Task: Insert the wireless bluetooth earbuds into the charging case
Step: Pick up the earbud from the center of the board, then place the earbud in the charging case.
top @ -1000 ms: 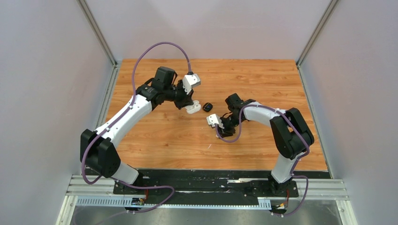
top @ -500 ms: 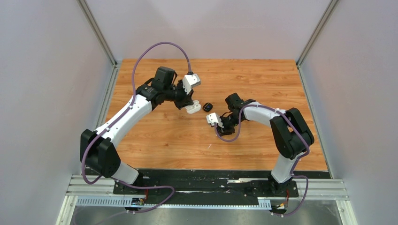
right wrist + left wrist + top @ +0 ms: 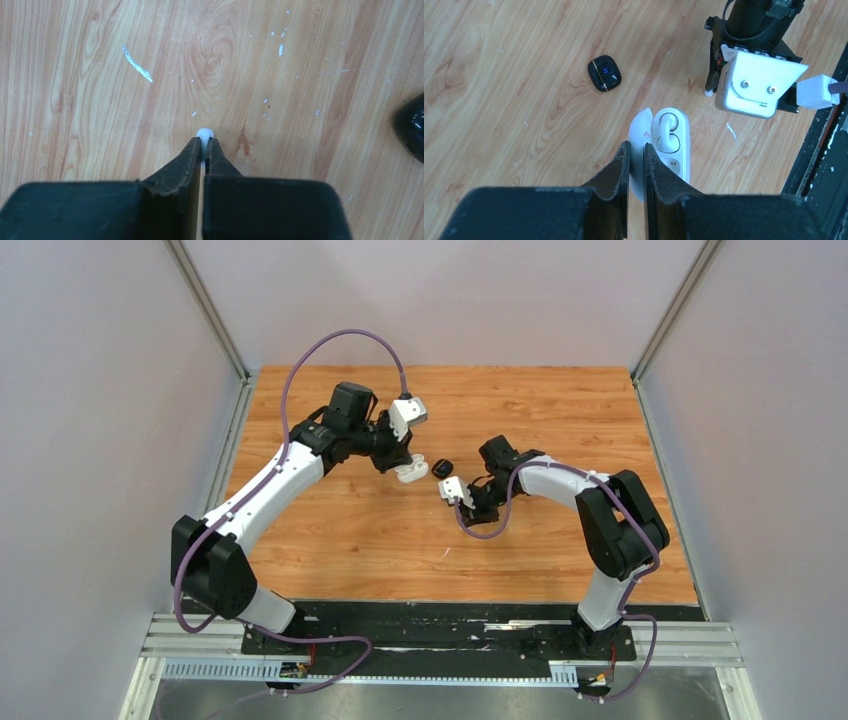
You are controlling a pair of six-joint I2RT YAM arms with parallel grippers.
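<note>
An open white charging case (image 3: 669, 145) is held up above the wooden table, with one white earbud (image 3: 667, 135) seated in its upper slot. My left gripper (image 3: 635, 146) is shut on the case's raised lid (image 3: 640, 127). From above, the case (image 3: 411, 472) sits at the left fingertips (image 3: 402, 462). My right gripper (image 3: 205, 141) is shut on a small white earbud (image 3: 205, 133); only its round end shows past the fingertips, just above the wood. The right gripper (image 3: 472, 506) stands to the right of the case, a short gap apart.
A closed black case (image 3: 604, 73) lies on the table just beyond the white case, seen from above (image 3: 443, 468) between the two arms and at the right edge of the right wrist view (image 3: 412, 127). White flecks dot the wood (image 3: 136, 63).
The right gripper's jaws have closed onto the white earbud, and the right wrist has shifted slightly toward the far side. The left arm and the case have not moved.
</note>
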